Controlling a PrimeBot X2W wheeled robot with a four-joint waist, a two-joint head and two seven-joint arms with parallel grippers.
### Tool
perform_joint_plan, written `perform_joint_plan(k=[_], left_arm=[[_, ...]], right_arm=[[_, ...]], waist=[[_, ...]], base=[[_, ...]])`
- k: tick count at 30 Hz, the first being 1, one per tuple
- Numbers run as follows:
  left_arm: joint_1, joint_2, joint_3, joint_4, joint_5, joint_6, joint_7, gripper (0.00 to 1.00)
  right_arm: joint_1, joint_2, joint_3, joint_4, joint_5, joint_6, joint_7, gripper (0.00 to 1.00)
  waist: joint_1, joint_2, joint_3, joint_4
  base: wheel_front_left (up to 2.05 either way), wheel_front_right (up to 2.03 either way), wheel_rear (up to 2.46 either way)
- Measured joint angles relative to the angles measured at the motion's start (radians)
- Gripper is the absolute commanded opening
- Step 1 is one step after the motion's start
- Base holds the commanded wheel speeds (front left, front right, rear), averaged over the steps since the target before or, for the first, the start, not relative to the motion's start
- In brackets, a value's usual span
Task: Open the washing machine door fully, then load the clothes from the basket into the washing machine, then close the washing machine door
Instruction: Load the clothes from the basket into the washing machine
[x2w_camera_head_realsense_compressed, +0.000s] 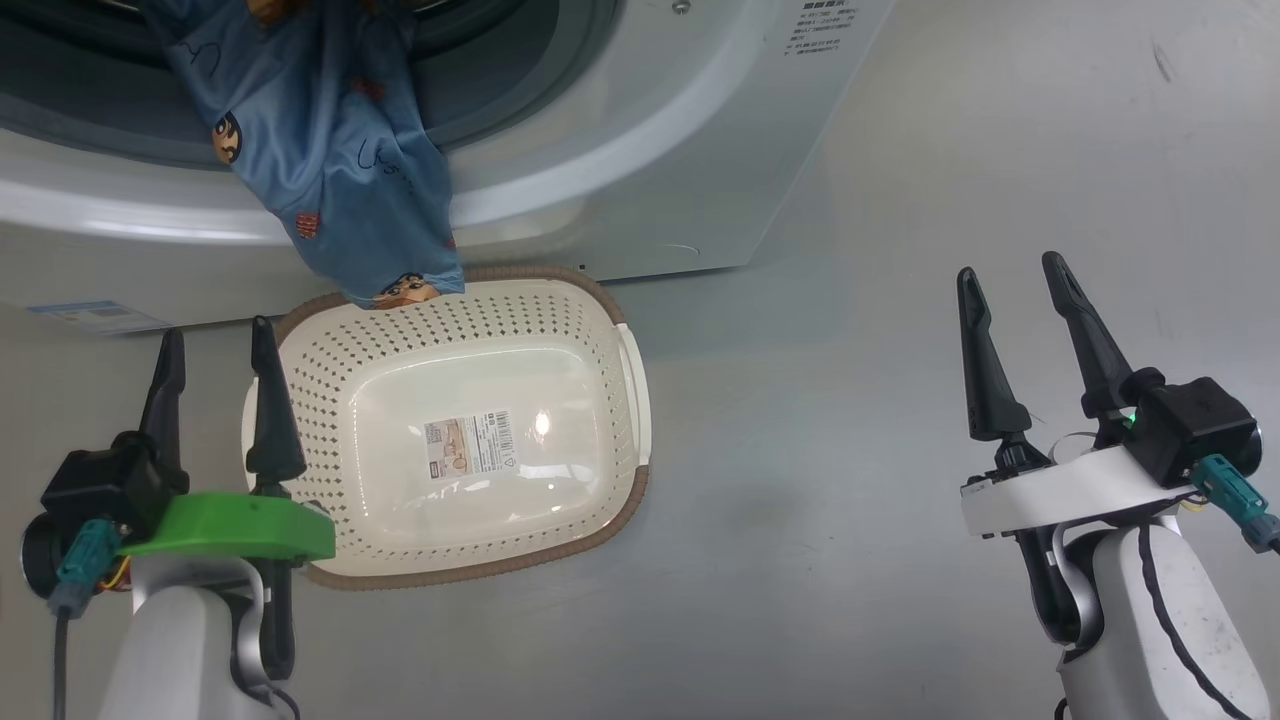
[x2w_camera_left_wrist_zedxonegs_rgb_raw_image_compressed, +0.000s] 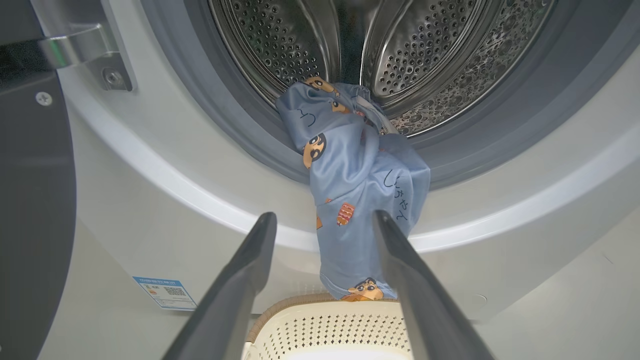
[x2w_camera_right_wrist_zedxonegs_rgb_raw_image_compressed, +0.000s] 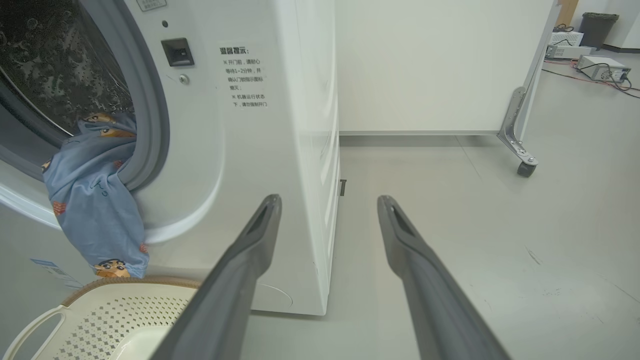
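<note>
Beside basket (x2w_camera_head_realsense_compressed: 592, 335), left claw (x2w_camera_head_realsense_compressed: 217, 330) gapes empty.

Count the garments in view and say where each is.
1: the light-blue garment drapes from the drum over the grey gasket, its end dangling at the rim of the cream basket. Another may be bundled inside.

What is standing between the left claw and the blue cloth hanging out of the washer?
Nothing visible. The open left claw faces the clothes hanging out of the washing machine, with only air between; the basket sits lower.
</note>
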Motion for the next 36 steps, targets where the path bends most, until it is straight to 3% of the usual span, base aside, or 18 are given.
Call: perform_joint_plan(k=[22, 36], left_arm=[[0.005, 0.009, 0.002, -0.018, -0.001, 0.004, 0.023, 1.00], [-0.156, 0.063, 0.070, 0.150, -0.058, 0.005, 0.117, 1.00]], right_arm=[[-0.004, 0.002, 0.036, -0.005, 0.008, 0.008, 0.000, 1.00], [-0.043, 0.002, 0.064, -0.014, 0.028, 0.008, 0.000, 1.00]], waist=[[0.0000, 0.0000, 0.040, -0.068], [0.0000, 0.0000, 0.108, -0.150]], base=[[0.00, 0.00, 0.00], [0.00, 0.00, 0.00]])
